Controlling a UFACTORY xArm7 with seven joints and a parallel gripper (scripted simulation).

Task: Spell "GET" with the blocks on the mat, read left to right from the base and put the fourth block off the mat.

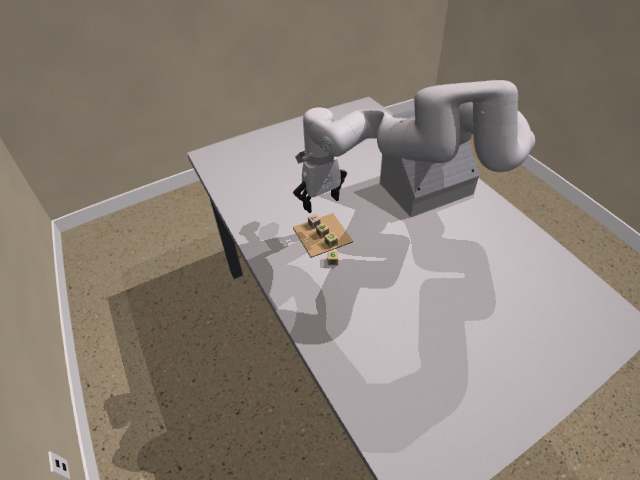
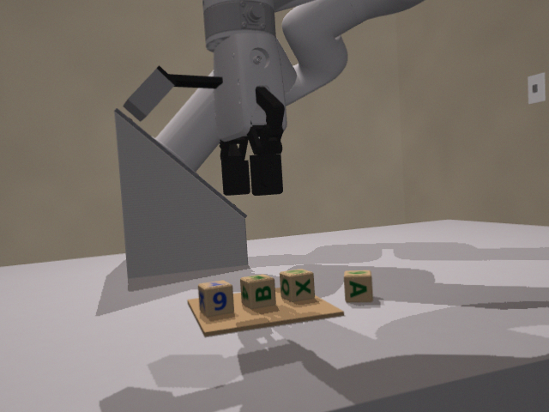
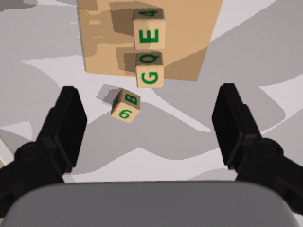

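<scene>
My gripper [image 1: 322, 204] [image 2: 251, 190] [image 3: 149, 101] is wide open and empty, well above the mat [image 1: 341, 233] [image 2: 310, 311] [image 3: 182, 28], which lies flat. The G block [image 1: 330, 239] [image 2: 297, 285] [image 3: 150, 77], the E block [image 1: 322, 230] [image 2: 258, 291] [image 3: 149, 35] and a block with blue marks [image 1: 314, 221] [image 2: 215, 299] stand flat on it in a nearly straight row, with small gaps. The blue top letter is too small to read surely; the wrist view does not show that block. The fourth block [image 1: 332, 258] [image 2: 358, 287] [image 3: 126, 105], 6 on top, lies off the mat beside the G end.
The mat and blocks rest on the grey table [image 1: 516, 351] [image 2: 452, 328], near its left edge in the top view. The robot's base [image 1: 429, 180] [image 2: 177, 221] stands behind them in the exterior view. Arm shadows fall across the mat and table.
</scene>
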